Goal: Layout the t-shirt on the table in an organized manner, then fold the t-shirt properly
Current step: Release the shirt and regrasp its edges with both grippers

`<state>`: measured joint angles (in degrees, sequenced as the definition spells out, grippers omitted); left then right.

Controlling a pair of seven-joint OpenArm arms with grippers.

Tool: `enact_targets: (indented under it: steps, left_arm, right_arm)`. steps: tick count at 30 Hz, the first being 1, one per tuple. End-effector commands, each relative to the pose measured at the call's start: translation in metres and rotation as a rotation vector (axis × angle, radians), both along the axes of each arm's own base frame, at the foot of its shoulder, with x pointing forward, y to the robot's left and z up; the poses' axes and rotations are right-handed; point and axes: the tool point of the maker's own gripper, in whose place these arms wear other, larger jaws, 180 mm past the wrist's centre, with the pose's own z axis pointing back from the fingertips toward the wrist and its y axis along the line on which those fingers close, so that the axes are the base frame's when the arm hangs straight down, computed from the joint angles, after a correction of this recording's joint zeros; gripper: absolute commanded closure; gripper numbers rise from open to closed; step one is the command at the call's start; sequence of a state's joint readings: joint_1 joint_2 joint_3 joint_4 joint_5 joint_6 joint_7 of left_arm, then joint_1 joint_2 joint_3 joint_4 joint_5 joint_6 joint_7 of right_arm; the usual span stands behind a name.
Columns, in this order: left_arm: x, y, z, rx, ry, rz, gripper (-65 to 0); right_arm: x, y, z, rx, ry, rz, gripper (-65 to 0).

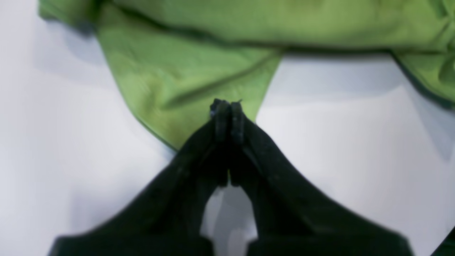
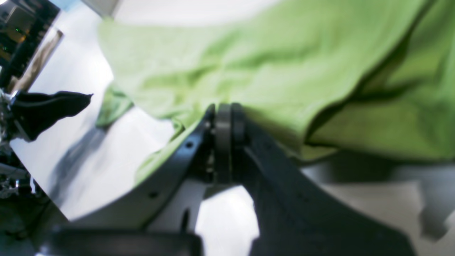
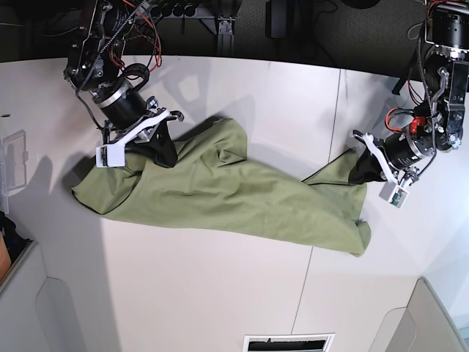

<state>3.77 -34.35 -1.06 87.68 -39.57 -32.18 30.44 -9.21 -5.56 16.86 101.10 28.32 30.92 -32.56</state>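
Base view, read from its left edge to its right. At the far left a clear plastic bin (image 3: 12,165) sits at the edge of the table (image 3: 220,293), the white top crossed by a thin dark seam (image 3: 322,176). Next I see the right gripper (image 3: 163,150) on my right arm (the one on this view's left), held above the upper-left bunch of the t-shirt (image 3: 234,194). The garment lies crumpled in a long diagonal band, from a rounded lump near the left edge down to a corner at lower right (image 3: 359,246), with a raised fold in the middle. At the far right, the left gripper (image 3: 364,167) hovers above a narrow point of cloth that reaches up from the band.

Right wrist view. The right gripper (image 2: 224,117) has its jaws clenched together on nothing, above a fold of the t-shirt (image 2: 249,67); cloth spills to both sides of the fingers and lies on the table (image 2: 89,156) at right, casting a shadow.

Left wrist view. The left gripper (image 1: 227,110) has its jaws pressed tight above the tip of a triangular flap of the t-shirt (image 1: 185,81); they are shut on nothing. The table (image 1: 355,142) is bare on either side.
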Motion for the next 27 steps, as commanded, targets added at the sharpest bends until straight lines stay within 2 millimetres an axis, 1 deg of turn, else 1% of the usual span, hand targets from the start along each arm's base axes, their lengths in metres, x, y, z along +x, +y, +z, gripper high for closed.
enact_targets:
  steps: [1, 4, 7, 10, 14, 16, 17, 19, 23, 24, 25, 27]
  left_arm:
    - [0.011, 0.010, 0.021, 0.002, -0.059, 0.008, 0.0]
    - [0.016, 0.025, 0.037, -0.003, -0.095, 0.041, 0.0]
    - [0.023, 0.041, 0.060, -0.013, -0.153, 0.080, 0.0]
    - [0.027, 0.055, 0.088, -0.039, -0.209, 0.122, 0.0]
    - [0.027, 0.065, 0.118, -0.040, -0.258, 0.128, 0.0]
    - [0.026, 0.066, 0.125, -0.021, -0.267, 0.113, 0.0]
    - [0.026, 0.067, 0.127, -0.014, -0.266, 0.108, 0.0]
    - [0.024, 0.064, 0.127, -0.021, -0.258, 0.092, 0.0]
    - [0.013, 0.048, 0.117, -0.073, -0.208, 0.024, 0.0]
    - [0.010, 0.046, 0.113, -0.082, -0.196, 0.018, 0.0]
    - [0.006, 0.043, 0.108, -0.088, -0.187, 0.011, 0.0]
    - [0.000, 0.039, 0.098, -0.103, -0.162, 0.011, -7.5]
  right_arm:
    - [0.005, 0.001, 0.021, 0.008, -0.067, 0.009, 0.0]
    - [0.002, 0.001, 0.040, -0.022, -0.102, 0.027, 0.0]
    - [0.002, 0.003, 0.072, -0.011, -0.180, 0.040, 0.0]
    - [0.001, 0.004, 0.104, -0.015, -0.270, 0.040, 0.0]
    - [-0.004, 0.007, 0.143, -0.013, -0.384, 0.052, 0.0]
    - [-0.006, 0.007, 0.156, -0.024, -0.421, 0.052, 0.0]
    - [-0.007, 0.006, 0.158, -0.035, -0.430, 0.051, 0.0]
    - [-0.006, 0.004, 0.151, -0.078, -0.407, 0.048, 0.0]
    - [-0.004, -0.008, 0.117, -0.211, -0.277, 0.022, 0.0]
    - [-0.004, -0.012, 0.106, -0.231, -0.238, 0.007, -4.1]
    - [-0.004, -0.017, 0.093, -0.246, -0.196, -0.012, -10.7]
    - [-0.007, -0.026, 0.062, -0.267, -0.099, -0.047, -23.9]
